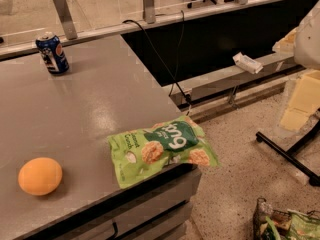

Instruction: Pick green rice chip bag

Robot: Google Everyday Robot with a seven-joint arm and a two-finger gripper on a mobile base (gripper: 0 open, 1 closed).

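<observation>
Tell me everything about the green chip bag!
The green rice chip bag is a flat, shiny light-green pouch with a dark green logo patch, white letters and round tan rice cakes pictured. It lies face up at the grey counter's near corner, one end hanging past the edge. Nothing else touches it; the right gripper is partly in view, away from it.

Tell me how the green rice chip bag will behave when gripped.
Likely floppy and light: the green rice chip bag is a thin crinkled pouch. Its corner overhangs the table edge, so a push may slide it off. The right gripper is partly in view.
</observation>
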